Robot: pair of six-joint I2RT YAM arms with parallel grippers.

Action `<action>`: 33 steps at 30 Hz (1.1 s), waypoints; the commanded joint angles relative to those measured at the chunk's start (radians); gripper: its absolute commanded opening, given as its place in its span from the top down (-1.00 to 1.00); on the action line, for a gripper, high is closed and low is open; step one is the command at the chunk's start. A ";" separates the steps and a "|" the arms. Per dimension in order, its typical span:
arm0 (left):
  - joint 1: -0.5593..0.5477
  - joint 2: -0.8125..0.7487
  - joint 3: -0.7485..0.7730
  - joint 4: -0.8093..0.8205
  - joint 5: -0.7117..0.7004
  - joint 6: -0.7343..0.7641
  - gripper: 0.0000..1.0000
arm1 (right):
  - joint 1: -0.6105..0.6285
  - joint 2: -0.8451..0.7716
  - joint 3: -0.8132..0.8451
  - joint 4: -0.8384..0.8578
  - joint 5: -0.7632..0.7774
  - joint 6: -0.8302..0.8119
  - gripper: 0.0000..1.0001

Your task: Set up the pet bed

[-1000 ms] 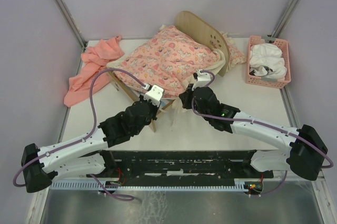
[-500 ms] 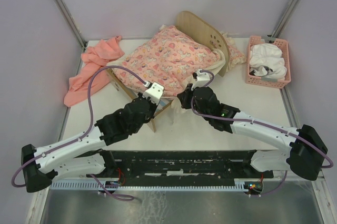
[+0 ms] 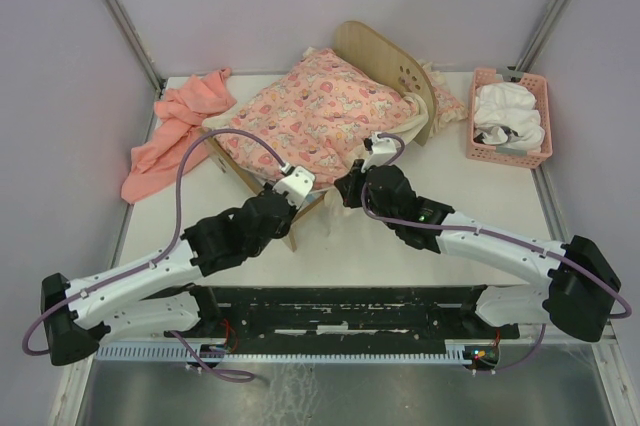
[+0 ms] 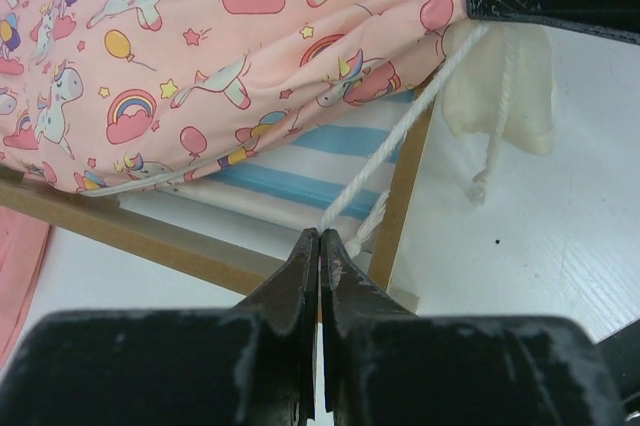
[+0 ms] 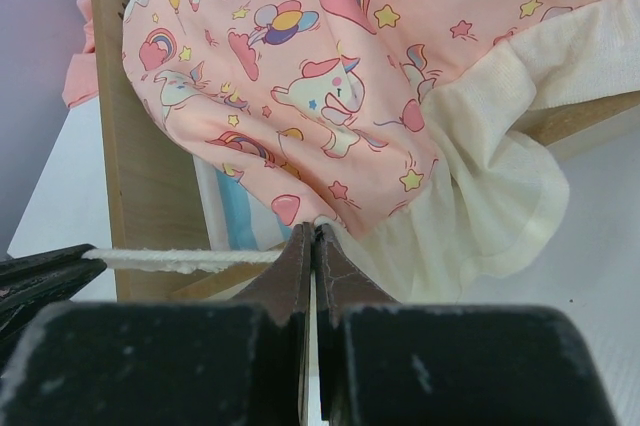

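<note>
The pet bed [image 3: 385,61] stands at the back middle of the table, with a light-wood frame [image 4: 130,231] and a blue-and-white striped base [image 4: 300,171]. A pink unicorn-print cushion [image 3: 320,111] with a cream frill lies on it. A white cord [image 4: 400,136] runs taut from the cushion's near corner between both grippers. My left gripper [image 3: 316,198] is shut on the cord [image 5: 190,258] at the bed's near corner post. My right gripper [image 3: 342,189] is shut on the cord's other end, right at the cushion's corner [image 5: 330,76]. A second short cord end [image 4: 490,156] hangs loose from the frill.
A salmon-pink cloth [image 3: 170,131] lies crumpled at the back left. A pink plastic basket [image 3: 510,159] holding white fabric [image 3: 510,111] stands at the back right. Purple walls close in the table on three sides.
My left gripper has shifted slightly left and toward the near edge, pulling the cord with it. The right gripper has hardly moved.
</note>
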 commanded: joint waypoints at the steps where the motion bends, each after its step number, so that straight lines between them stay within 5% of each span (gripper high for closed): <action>1: 0.003 -0.006 0.039 -0.055 -0.066 -0.013 0.95 | -0.010 0.006 0.009 -0.010 0.054 -0.018 0.96; 11: 0.002 -0.024 0.121 -0.119 -0.134 0.115 0.95 | -0.010 0.012 0.010 -0.007 0.052 -0.021 0.96; 18: 0.003 -0.023 0.101 -0.128 -0.022 0.141 0.95 | -0.010 0.027 0.010 0.005 0.044 -0.019 0.96; 26: 0.002 -0.004 0.009 -0.015 0.067 -0.045 0.95 | -0.010 0.027 0.013 -0.003 0.043 -0.021 0.96; 33: 0.003 0.043 -0.052 0.037 -0.071 -0.126 0.95 | -0.010 0.034 0.012 -0.001 0.037 -0.015 0.96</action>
